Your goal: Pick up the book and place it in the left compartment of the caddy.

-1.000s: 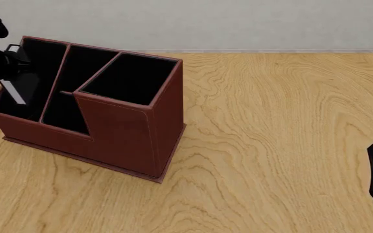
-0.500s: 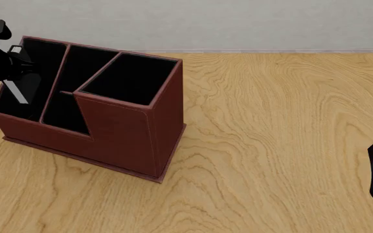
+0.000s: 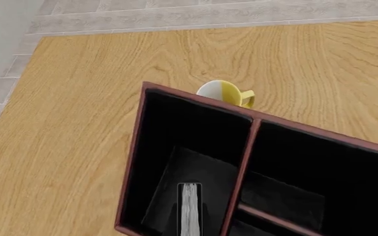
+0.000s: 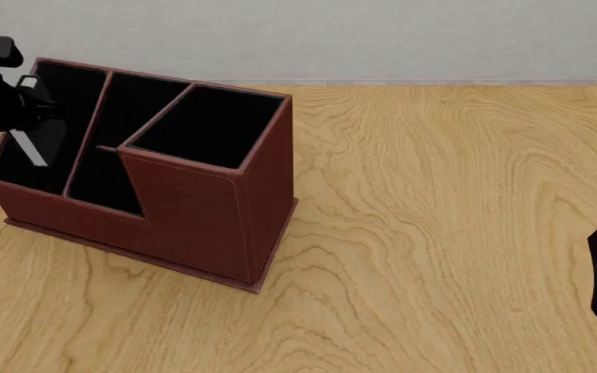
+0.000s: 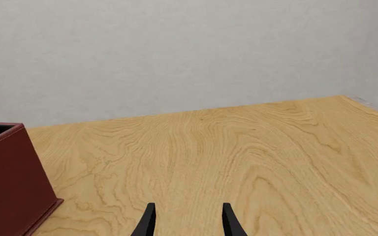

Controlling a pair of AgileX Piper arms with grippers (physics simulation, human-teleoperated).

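Book (image 4: pixel 29 148) first: on my front feed its white page edge shows as a slanted strip inside the left compartment (image 4: pixel 16 172) of the caddy (image 4: pixel 200 225), leaning rather than flat. My left wrist feed looks straight down into that same narrow slot, and I see the book's pale page edge (image 3: pixel 190 209) standing on the black lining near the slot's near end. My left tool (image 4: pixel 19 105) hangs over the rim at the caddy's low end; it reads as a black mass against the black lining, so I cannot tell whether its jaws are spread or pinching the book. My right tool (image 5: pixel 186 220) sits well apart, low over bare bench (image 4: pixel 454 202), jaws spread with nothing between them. Behind the caddy's far wall a yellow and white mug (image 3: pixel 223 93) peeks out.
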